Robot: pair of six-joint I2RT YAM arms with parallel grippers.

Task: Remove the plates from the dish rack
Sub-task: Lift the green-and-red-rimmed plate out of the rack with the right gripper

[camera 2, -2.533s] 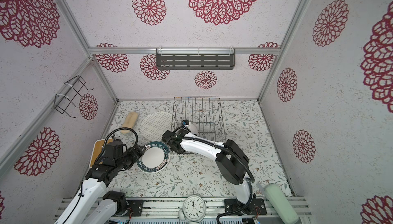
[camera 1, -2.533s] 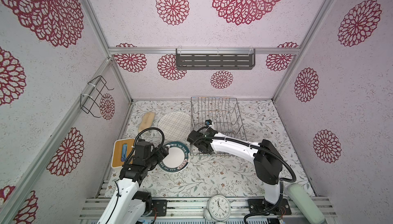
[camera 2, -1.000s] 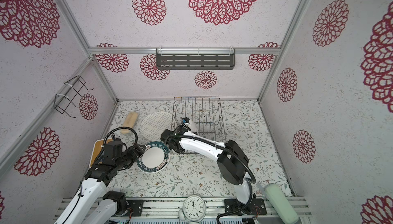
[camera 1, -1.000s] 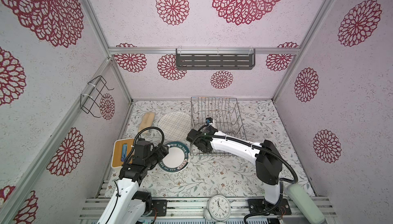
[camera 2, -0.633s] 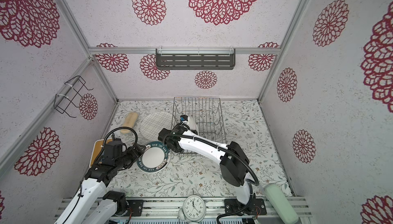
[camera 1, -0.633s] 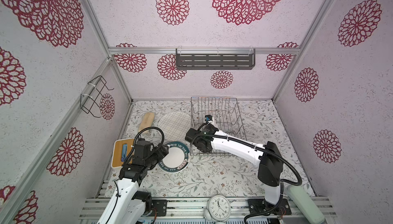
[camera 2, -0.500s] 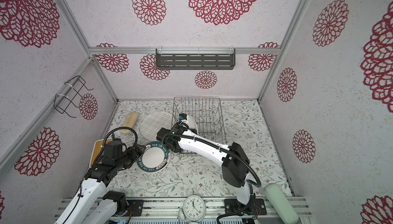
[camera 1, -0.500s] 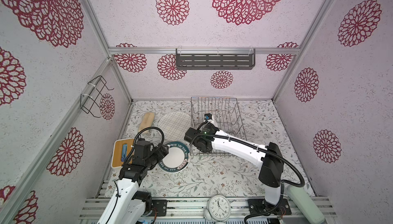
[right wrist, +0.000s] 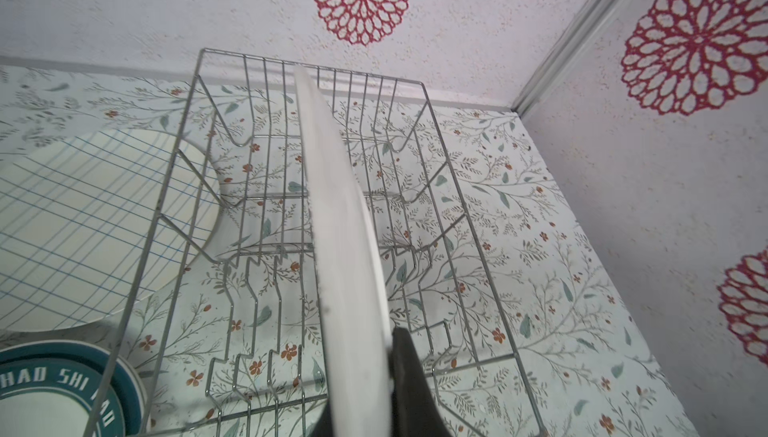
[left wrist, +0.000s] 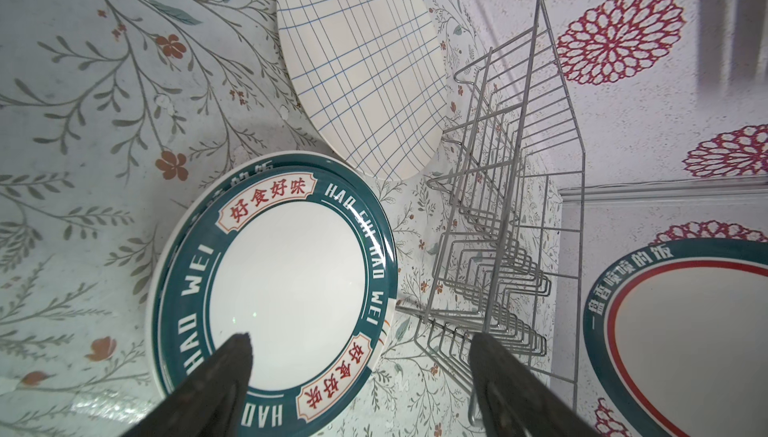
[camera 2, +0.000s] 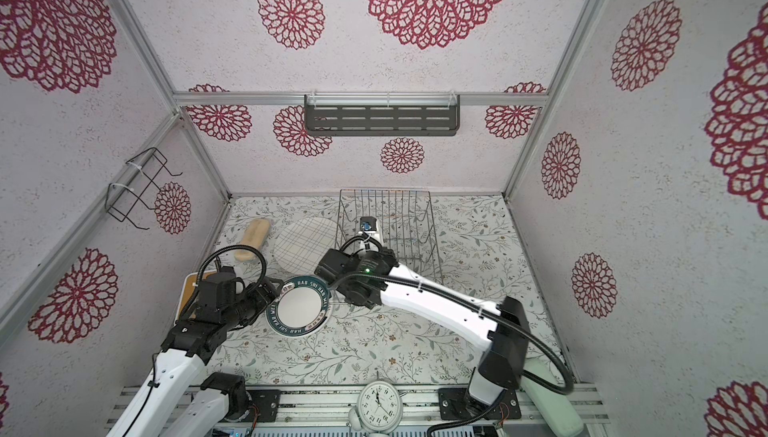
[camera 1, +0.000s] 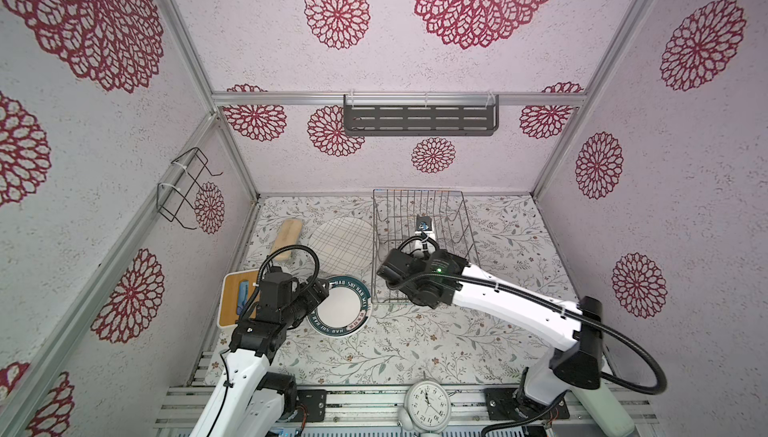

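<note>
The right gripper (right wrist: pixel 376 376) is clamped on the rim of the held plate (right wrist: pixel 345 239), a teal-rimmed plate carried on edge; it hangs above the dish rack (left wrist: pixel 494 289), apparently lifted clear of the tines, over the rack's middle in both top views. The left gripper (left wrist: pixel 361 339), jaws spread wide and empty, hovers just over the stack (camera 1: pixel 340 306) of teal-rimmed plates lying flat on the table (camera 1: pixel 415 343) at 8 o'clock from the rack; the grid plate (camera 1: pixel 343 244) lies flat at 9 o'clock, its rim just beside the rack wall.

No other plate shows in the rack. The next move calls for lowering the held plate on edge into the rack's slots; the left gripper is clear of that space and need not yield.

Edges to clear: the rack's rim wire, the grid plate's rim; open table lies from 4 to 6 o'clock.
</note>
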